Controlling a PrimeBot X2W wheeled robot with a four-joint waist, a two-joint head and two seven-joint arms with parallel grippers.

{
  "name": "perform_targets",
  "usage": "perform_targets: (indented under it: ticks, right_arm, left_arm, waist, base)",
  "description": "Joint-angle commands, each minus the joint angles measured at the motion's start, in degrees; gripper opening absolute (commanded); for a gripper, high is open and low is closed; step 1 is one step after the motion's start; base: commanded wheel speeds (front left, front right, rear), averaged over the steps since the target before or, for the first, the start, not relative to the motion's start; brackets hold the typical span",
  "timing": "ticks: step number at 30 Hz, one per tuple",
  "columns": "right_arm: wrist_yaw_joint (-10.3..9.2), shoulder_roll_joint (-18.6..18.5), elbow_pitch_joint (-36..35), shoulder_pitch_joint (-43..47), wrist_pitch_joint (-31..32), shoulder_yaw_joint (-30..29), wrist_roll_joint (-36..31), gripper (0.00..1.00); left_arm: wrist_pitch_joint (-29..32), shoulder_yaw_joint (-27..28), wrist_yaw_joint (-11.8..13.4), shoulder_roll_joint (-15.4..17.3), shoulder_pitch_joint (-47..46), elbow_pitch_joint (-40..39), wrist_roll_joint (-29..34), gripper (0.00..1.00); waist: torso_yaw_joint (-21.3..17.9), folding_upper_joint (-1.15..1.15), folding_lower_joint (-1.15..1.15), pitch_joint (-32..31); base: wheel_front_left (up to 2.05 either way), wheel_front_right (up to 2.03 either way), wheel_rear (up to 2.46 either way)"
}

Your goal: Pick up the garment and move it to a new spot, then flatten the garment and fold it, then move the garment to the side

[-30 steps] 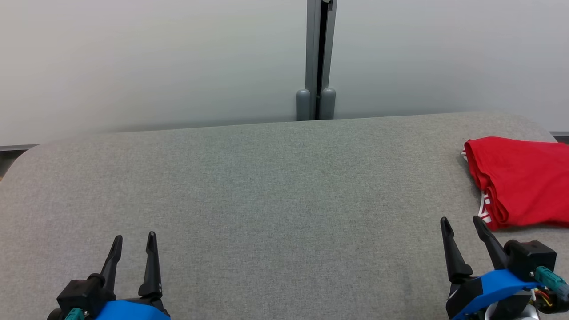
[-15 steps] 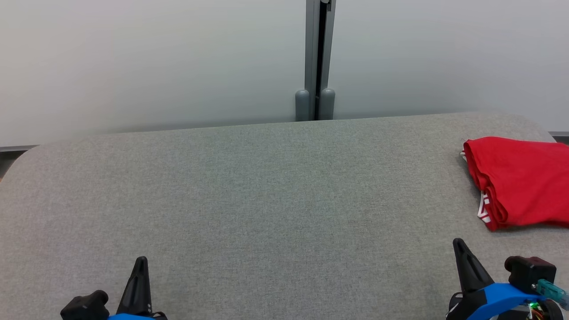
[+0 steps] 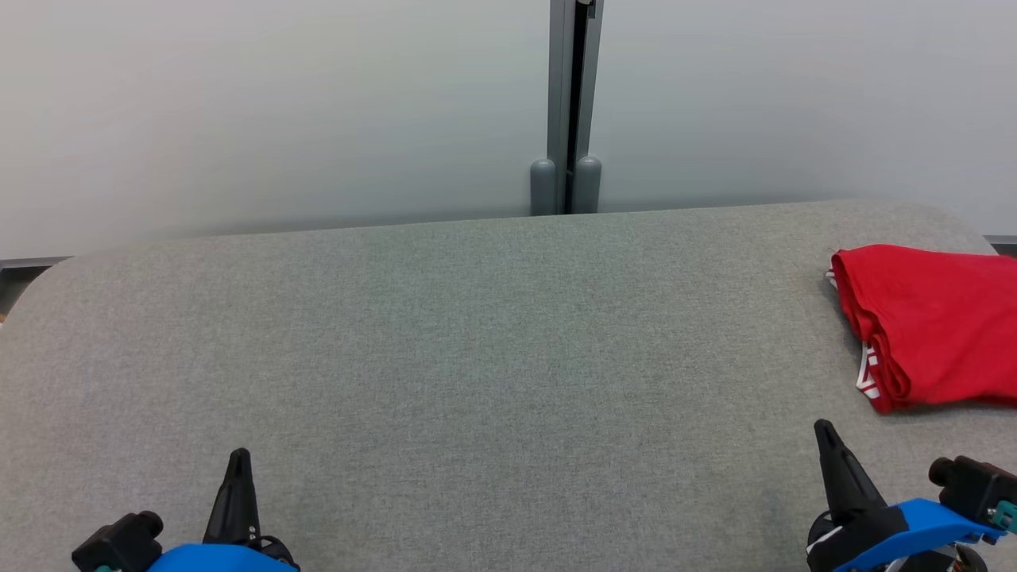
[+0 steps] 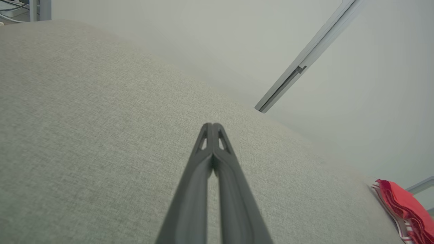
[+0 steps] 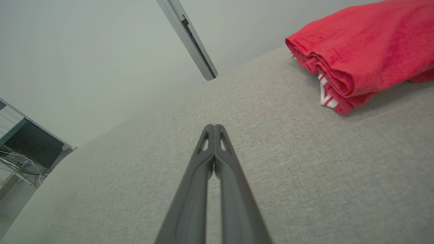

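A folded red garment (image 3: 933, 322) with white-striped trim lies at the right edge of the grey fabric table (image 3: 493, 334). It also appears as the red garment (image 5: 366, 54) at the upper right of the right wrist view and as a small strip of garment (image 4: 405, 210) at the lower right of the left wrist view. My left gripper (image 3: 237, 461) is shut at the near left, nothing in it; its tips meet (image 4: 212, 126). My right gripper (image 3: 823, 433) is shut and empty at the near right, just in front of the garment and apart from it; its tips are pressed together (image 5: 214, 127).
A pale wall with a grey vertical post (image 3: 566, 103) stands behind the table. A dark screen and cables (image 5: 27, 149) sit off the table's far left end. The table's rounded corners lie at the far left and far right.
Both grippers have gone from open to shut and have drawn back toward the near edge. The garment has not moved.
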Motion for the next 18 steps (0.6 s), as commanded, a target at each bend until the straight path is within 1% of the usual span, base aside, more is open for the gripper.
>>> perform_targets:
  ticks: [1, 18]
  right_arm:
    - [0.01, -0.17, -0.79, -1.63, 0.31, -0.21, 1.83, 0.0]
    - [0.01, -0.2, -0.48, -2.78, 1.79, -0.55, 16.35, 0.0]
  left_arm:
    - [0.28, 0.59, -0.34, 0.17, -1.91, -1.1, -1.51, 0.0]
    - [3.96, 2.65, -0.72, -0.83, -3.42, -2.09, -13.99, 0.0]
  waist:
    - [0.02, 0.0, 0.0, 0.01]
    - [0.31, 0.0, 0.0, 0.15]
  base:
    - [0.0, 0.0, 0.0]
    - [0.0, 0.0, 0.0]
